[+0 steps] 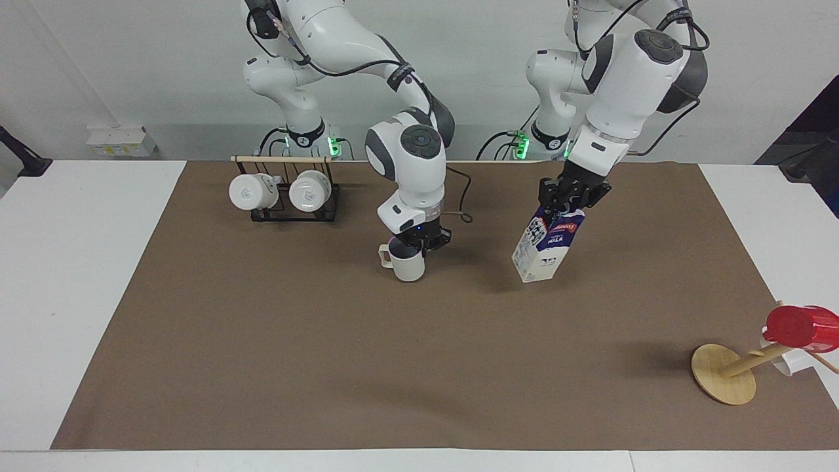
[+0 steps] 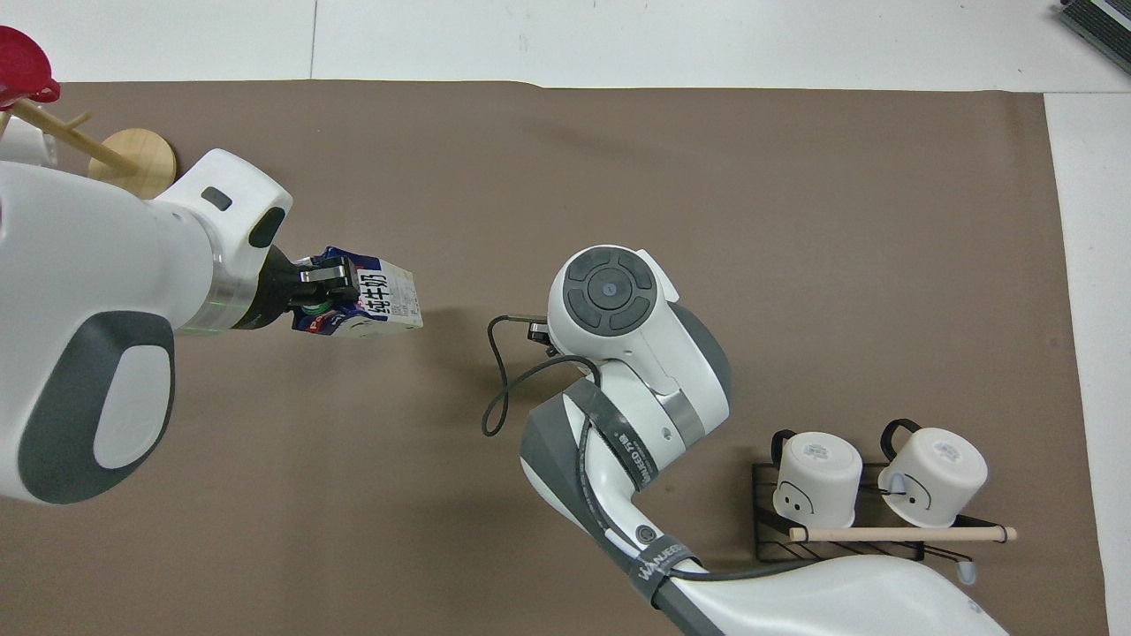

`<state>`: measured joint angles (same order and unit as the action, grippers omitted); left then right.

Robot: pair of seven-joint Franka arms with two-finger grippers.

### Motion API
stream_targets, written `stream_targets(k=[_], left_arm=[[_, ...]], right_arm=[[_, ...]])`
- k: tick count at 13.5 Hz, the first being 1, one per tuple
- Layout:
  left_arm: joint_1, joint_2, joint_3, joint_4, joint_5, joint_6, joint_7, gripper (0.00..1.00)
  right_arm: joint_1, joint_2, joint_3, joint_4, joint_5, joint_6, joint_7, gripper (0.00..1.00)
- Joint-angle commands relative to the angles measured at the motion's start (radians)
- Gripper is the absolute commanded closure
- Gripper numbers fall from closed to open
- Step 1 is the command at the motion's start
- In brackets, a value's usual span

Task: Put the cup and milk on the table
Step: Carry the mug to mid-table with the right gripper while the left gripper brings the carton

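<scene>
Hanging tilted from left claw (image 1: pixel 565 204), milk (image 1: pixel 541 250)

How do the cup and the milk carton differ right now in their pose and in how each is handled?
The cup stands upright on the brown mat; the milk carton hangs tilted above it. The right gripper is at the cup's rim, while the left gripper is shut on the milk carton's top. The cup is round and off-white; the milk carton is boxy, blue over white. Both are mid-table, side by side.
</scene>
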<state>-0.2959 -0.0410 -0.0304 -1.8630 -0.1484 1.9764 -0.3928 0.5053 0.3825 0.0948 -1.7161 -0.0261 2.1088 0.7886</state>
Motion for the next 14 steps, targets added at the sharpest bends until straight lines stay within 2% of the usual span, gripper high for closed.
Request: stream_targets(k=[1,3,5,8,10,14], left_arm=[[-0.025,0.012,0.004,0.015,-0.02,0.013,-0.014,0.54],[-0.043,0.012,0.004,0.013,-0.026,0.013,-0.018,0.54],[-0.068,0.012,0.006,0.01,-0.026,0.013,-0.047,0.55],[-0.091,0.013,0.006,0.01,-0.026,0.016,-0.072,0.56],[-0.144,0.053,0.006,0.008,-0.022,0.05,-0.124,0.56],[-0.207,0.056,0.007,0.005,0.003,0.052,-0.176,0.57]], right_arm=[[0.012,0.001,0.002,0.019,-0.014,-0.018,0.027,0.0],[0.0,-0.016,0.002,0.021,-0.015,-0.021,0.028,0.0],[-0.039,-0.092,0.0,0.015,-0.006,-0.036,0.023,0.0],[-0.141,-0.212,-0.001,0.01,-0.006,-0.125,-0.023,0.0],[-0.224,-0.281,-0.001,0.003,-0.006,-0.223,-0.125,0.0],[-0.393,-0.396,-0.003,0.004,0.005,-0.337,-0.374,0.0]])
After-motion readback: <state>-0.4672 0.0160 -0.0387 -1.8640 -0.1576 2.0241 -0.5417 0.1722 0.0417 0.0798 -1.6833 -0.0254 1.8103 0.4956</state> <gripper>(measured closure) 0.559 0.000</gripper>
